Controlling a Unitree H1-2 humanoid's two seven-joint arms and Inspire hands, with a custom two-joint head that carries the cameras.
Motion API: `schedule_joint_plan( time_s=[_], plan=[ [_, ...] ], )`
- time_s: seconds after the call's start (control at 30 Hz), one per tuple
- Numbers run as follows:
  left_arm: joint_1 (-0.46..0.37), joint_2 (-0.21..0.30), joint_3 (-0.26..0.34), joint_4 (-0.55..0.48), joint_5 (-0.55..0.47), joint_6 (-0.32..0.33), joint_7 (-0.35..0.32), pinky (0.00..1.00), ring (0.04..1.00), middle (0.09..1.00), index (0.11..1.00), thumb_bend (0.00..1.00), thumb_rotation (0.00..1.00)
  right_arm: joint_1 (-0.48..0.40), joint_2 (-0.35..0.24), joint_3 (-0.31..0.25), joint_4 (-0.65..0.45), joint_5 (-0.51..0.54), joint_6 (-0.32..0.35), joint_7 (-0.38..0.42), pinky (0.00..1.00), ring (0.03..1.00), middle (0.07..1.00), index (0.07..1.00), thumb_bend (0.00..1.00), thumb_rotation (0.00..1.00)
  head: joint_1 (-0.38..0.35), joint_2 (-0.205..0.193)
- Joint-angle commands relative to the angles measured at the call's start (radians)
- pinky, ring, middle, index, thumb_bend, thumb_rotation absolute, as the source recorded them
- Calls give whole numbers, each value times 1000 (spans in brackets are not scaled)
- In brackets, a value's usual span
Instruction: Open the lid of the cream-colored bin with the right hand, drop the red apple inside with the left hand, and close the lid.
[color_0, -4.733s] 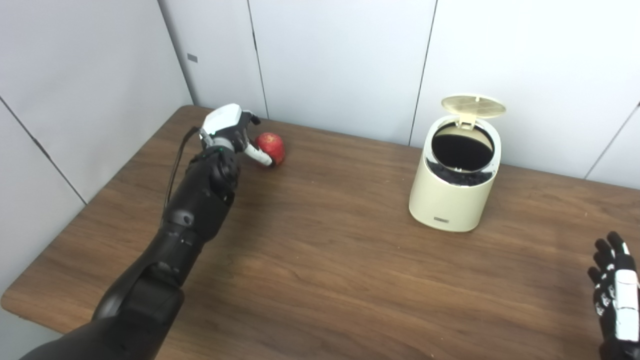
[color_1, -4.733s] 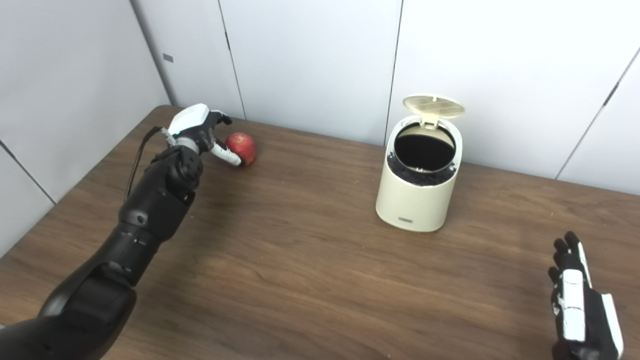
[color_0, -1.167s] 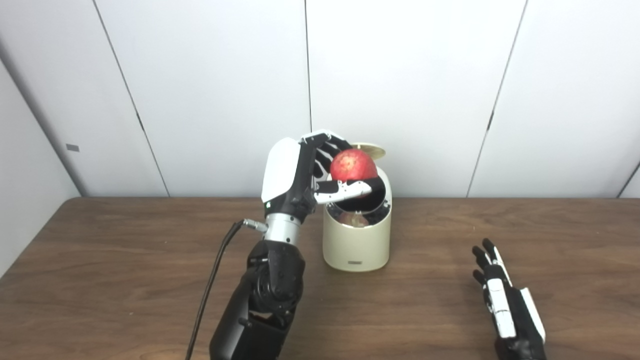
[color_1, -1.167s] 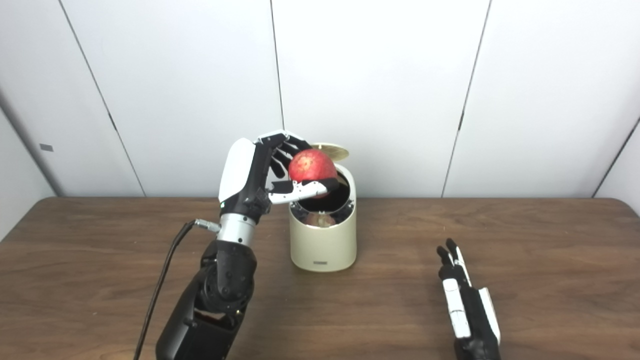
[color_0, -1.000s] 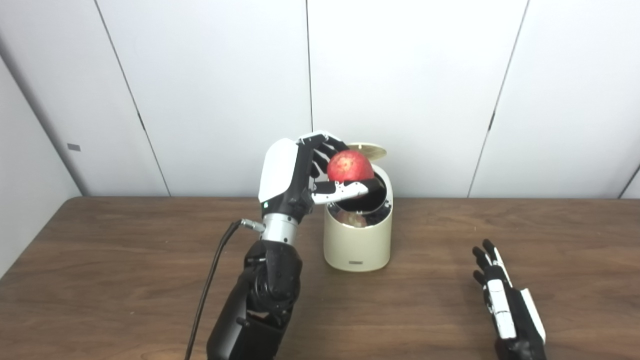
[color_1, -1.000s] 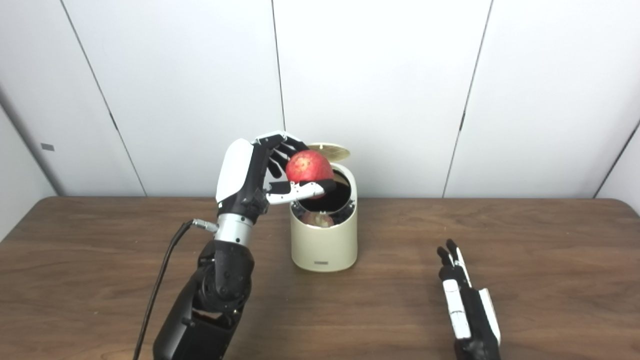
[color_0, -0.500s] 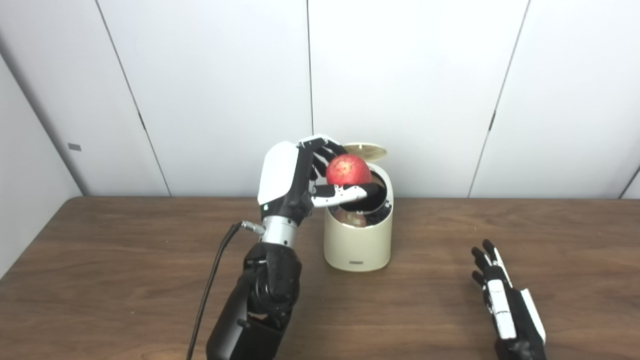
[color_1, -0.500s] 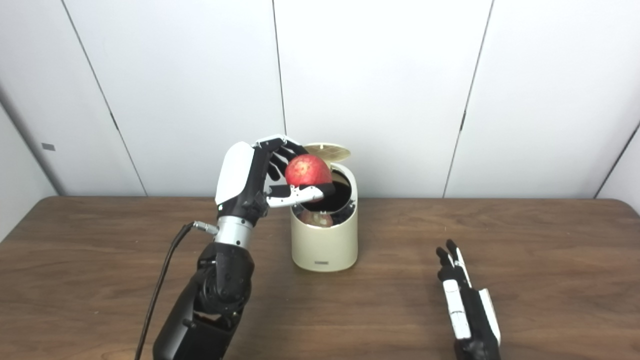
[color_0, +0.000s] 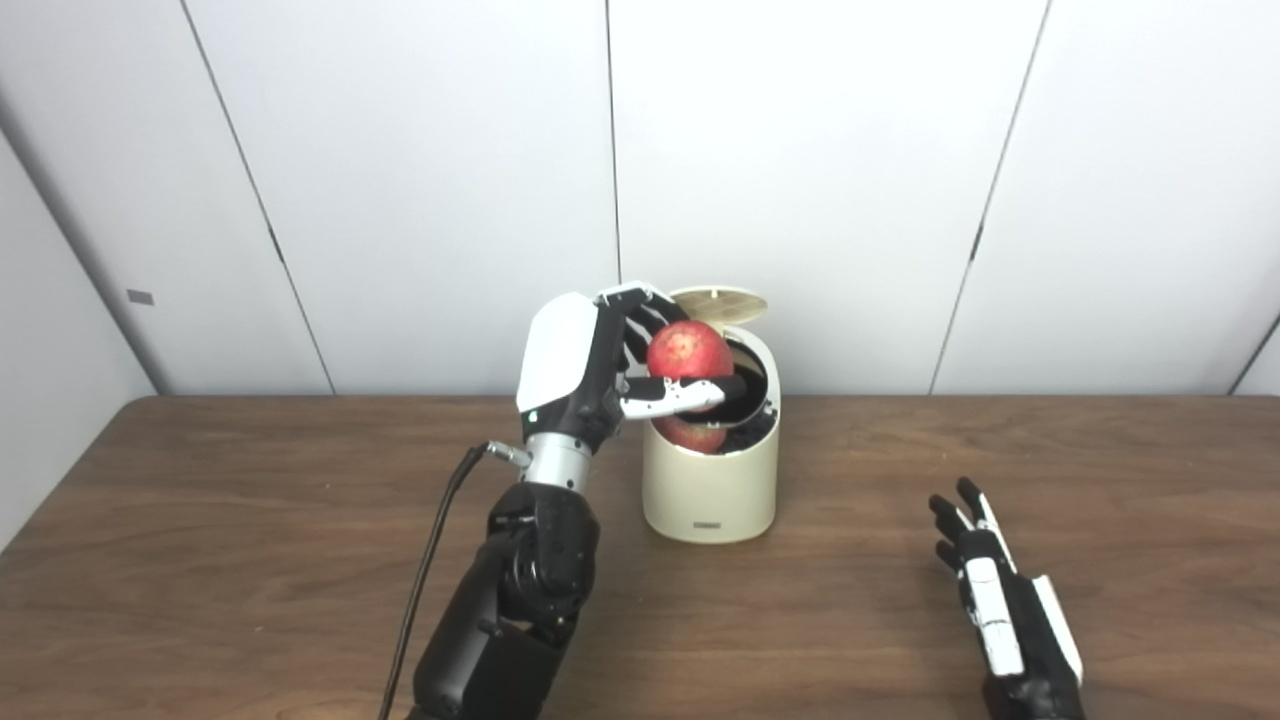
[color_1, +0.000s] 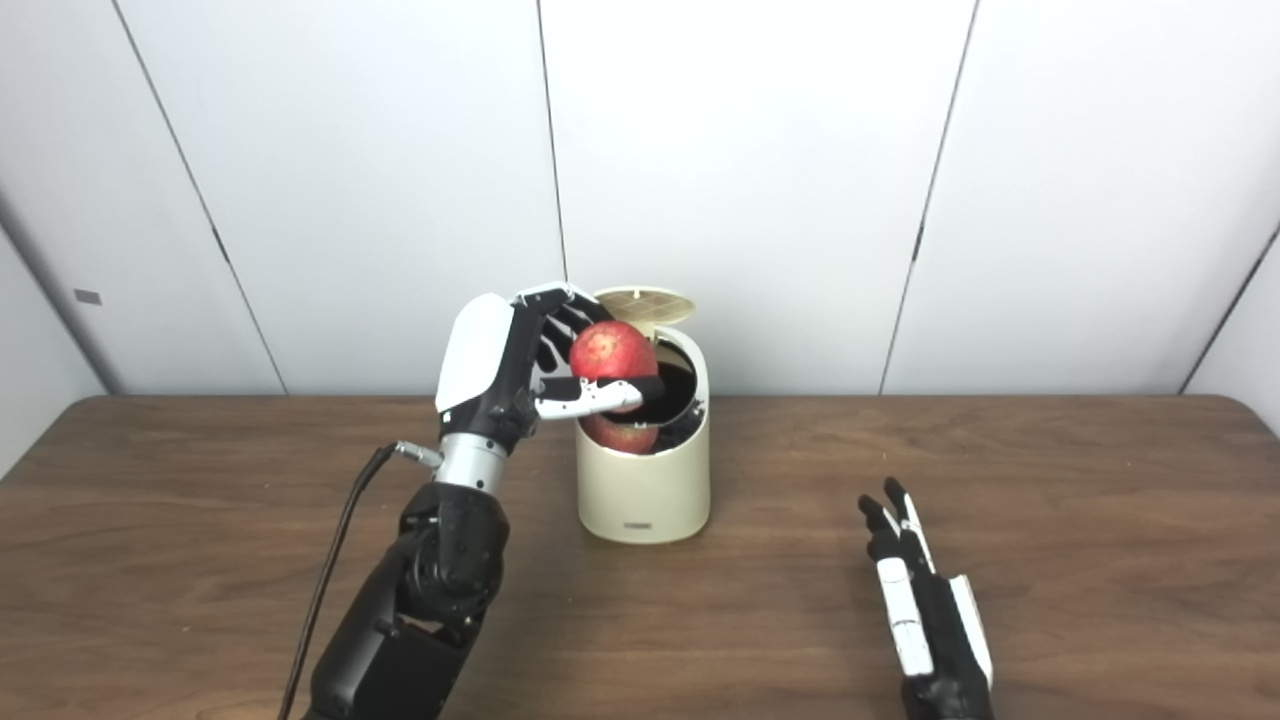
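1. Your left hand (color_0: 600, 360) grips the red apple (color_0: 688, 352) between fingers and thumb, right above the mouth of the cream-colored bin (color_0: 710, 480).
2. The bin's lid (color_0: 718, 302) stands open at the back.
3. Your right hand (color_0: 1000, 610) is raised above the wooden table (color_0: 200, 520), fingers spread, holding nothing.

Both head views look forward and down across table (color_0: 200, 560) at cream bin (color_0: 710, 490), backed by white wall panels. Right eye sits slightly rightward: bin lands further left. Shared: bin, both arms.
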Motion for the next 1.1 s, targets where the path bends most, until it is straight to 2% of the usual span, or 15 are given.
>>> schedule_joint_plan(
  time_s=[0.0,0.17,0.33,0.73,0.87,1.0,1.07],
  plan=[
    [-55,-6,0,-1,0,-39,40,343,417,502,519,474,0,13,15,11,23,2,-25,-5,934,950,916,984,522,1000,1,2],
    [-63,-29,3,33,2,-42,70,352,419,493,517,476,0,16,11,16,15,-25,-12,-12,904,933,903,978,525,1000,1,5],
    [-61,-50,2,46,1,-45,85,357,412,480,515,476,0,20,13,20,1,-23,4,-3,916,931,896,982,510,1000,-5,9],
    [-62,-60,-11,100,-1,-71,136,357,412,487,516,475,0,22,10,22,-5,-9,2,6,909,895,851,981,491,1000,-4,13],
    [-60,-59,-11,111,2,-75,151,363,424,506,514,475,0,27,3,31,-25,-14,20,14,897,881,842,981,490,1000,17,22],
    [-52,-57,-18,102,30,-14,130,353,432,509,519,475,0,26,-1,35,-40,9,40,26,913,878,832,968,501,1000,17,22],
    [-48,-52,-27,92,49,23,114,354,458,546,512,473,0,28,-4,40,-50,13,44,31,904,876,826,946,480,1000,17,22]
  ],
)
